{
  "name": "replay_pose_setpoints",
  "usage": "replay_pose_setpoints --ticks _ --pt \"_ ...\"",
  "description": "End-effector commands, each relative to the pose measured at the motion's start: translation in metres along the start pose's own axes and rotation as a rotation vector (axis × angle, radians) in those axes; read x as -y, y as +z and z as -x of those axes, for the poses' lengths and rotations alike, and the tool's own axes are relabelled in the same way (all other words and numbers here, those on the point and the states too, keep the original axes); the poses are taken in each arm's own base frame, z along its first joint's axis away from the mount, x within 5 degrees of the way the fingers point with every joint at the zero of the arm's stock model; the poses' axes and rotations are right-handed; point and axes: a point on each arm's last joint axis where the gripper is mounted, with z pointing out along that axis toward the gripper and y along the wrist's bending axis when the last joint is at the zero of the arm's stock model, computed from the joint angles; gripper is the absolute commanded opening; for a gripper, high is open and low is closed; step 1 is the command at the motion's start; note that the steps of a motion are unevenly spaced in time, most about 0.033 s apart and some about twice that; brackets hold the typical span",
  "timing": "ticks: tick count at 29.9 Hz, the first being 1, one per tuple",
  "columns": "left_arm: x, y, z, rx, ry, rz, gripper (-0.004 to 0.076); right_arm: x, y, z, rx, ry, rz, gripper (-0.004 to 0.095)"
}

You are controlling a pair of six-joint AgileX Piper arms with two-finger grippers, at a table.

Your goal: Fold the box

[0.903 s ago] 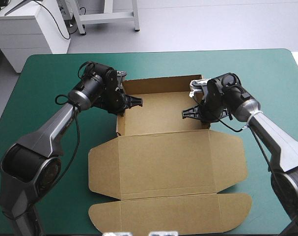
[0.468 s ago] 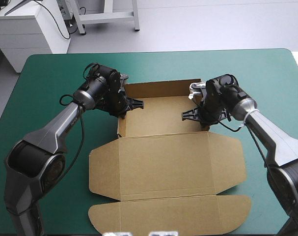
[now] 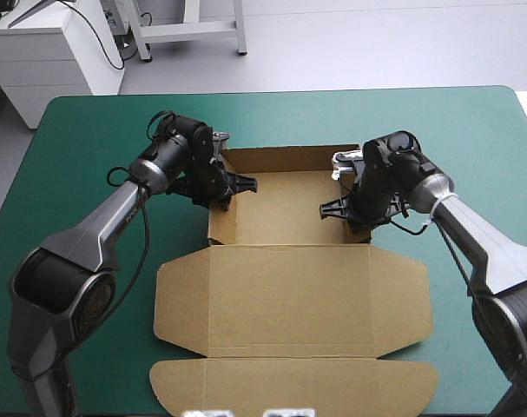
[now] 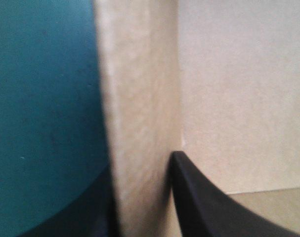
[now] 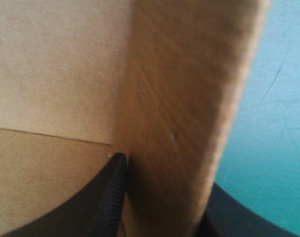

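The brown box (image 3: 289, 287) lies mid-table as an open tray with its side and rear walls raised. Its lid panel and rounded front flap (image 3: 293, 384) lie flat toward the near edge. My left gripper (image 3: 233, 184) is shut on the tray's left wall, one black finger inside and one outside. In the left wrist view that wall (image 4: 140, 108) stands upright between the fingers of the left gripper (image 4: 142, 168). My right gripper (image 3: 337, 207) is shut on the right wall in the same way. The right wrist view shows this wall (image 5: 189, 98) pinched in the right gripper (image 5: 164, 173).
Bare teal-green cover (image 3: 81, 148) runs along both sides of the box and behind it. The front flap reaches close to the table's near edge. Both arms slant in from the near corners over the cover.
The box has turned slightly and squared up, its rear wall a little nearer and the lid fold now level. Both grippers moved with the walls and kept their hold.
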Motion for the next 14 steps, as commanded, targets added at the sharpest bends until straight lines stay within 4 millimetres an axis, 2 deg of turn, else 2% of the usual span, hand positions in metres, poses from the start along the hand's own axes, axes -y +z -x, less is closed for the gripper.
replay_pose_setpoints --ticks 1,4,8,12,14 --pt "0.007 -0.031 -0.007 0.022 0.011 -0.04 0.0446 -0.001 -0.025 0.0 0.073 -0.005 0.029 0.0511" --pt "0.006 -0.032 -0.007 0.027 0.015 -0.03 0.0523 -0.001 -0.025 0.001 0.082 0.006 0.024 0.0586" --pt "0.003 -0.04 -0.002 0.071 0.027 0.003 0.0523 0.001 -0.036 0.009 0.149 0.026 -0.002 0.0594" --pt "0.0 -0.074 0.014 0.229 0.107 0.079 0.0522 0.001 -0.065 0.022 0.257 0.022 -0.012 0.0593" --pt "0.002 -0.102 0.021 0.338 0.121 0.087 0.0515 0.004 -0.08 0.027 0.293 0.035 -0.002 0.0594"
